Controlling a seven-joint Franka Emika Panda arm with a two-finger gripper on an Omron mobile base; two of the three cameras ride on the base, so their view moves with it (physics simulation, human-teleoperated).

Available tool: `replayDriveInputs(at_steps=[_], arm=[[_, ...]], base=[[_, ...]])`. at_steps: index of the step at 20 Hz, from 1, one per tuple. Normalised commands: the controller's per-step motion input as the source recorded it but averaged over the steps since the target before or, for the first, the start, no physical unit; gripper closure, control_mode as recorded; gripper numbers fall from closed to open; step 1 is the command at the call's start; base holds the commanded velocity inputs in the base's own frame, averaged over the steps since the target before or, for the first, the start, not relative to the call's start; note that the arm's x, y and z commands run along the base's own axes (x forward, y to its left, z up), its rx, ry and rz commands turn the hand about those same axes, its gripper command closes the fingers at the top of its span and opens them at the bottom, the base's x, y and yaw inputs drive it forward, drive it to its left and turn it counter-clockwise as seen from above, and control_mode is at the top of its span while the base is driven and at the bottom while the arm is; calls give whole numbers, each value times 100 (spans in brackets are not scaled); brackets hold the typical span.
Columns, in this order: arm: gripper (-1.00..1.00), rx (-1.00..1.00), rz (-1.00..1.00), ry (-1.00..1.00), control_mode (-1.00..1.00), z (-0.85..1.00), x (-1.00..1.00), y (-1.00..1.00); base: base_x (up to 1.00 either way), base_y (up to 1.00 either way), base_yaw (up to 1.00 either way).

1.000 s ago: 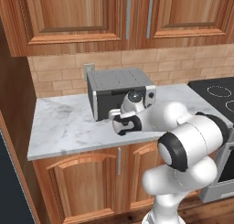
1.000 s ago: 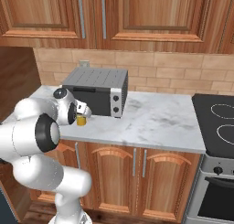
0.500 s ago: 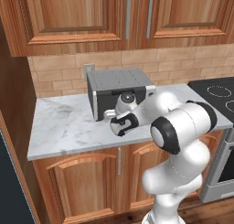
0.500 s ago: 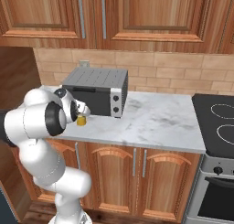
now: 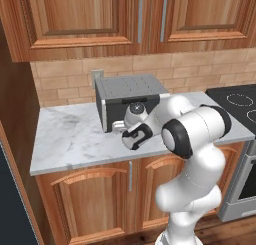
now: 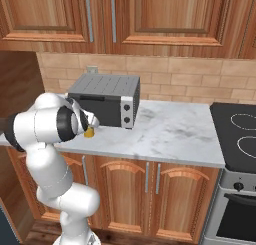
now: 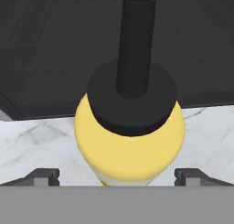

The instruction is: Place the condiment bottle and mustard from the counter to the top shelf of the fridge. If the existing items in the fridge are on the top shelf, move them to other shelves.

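Toaster oven (image 7: 55, 45) stands close behind mustard (image 7: 130, 150); flanking counter (image 7: 36, 145) is free.

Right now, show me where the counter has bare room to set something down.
The counter is bare left of the toaster oven, out to the wooden side panel. A wider bare stretch runs from the oven's right side to the stove. It is crowded in front of the oven, where the open fingers flank the mustard.

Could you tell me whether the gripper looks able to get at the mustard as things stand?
Probably yes. In the hand view the open gripper sits right over the mustard, one of its fingers on each side, nothing between. The toaster oven stands just behind it.
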Motion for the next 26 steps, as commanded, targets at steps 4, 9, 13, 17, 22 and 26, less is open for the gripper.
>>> replayDriveInputs(at_steps=[4,9,13,17,22,26], arm=[[-100,0,0,0,-100,-5,13,0],[-100,0,0,0,-100,-6,19,0],[-100,0,0,0,-100,-2,17,0],[100,0,0,0,-100,0,7,0],[100,0,0,0,-100,0,0,0],[100,0,0,0,-100,16,-55,0]], base=[[0,0,0],[0,0,0],[0,0,0],[0,0,0],[0,0,0],[0,0,0]])
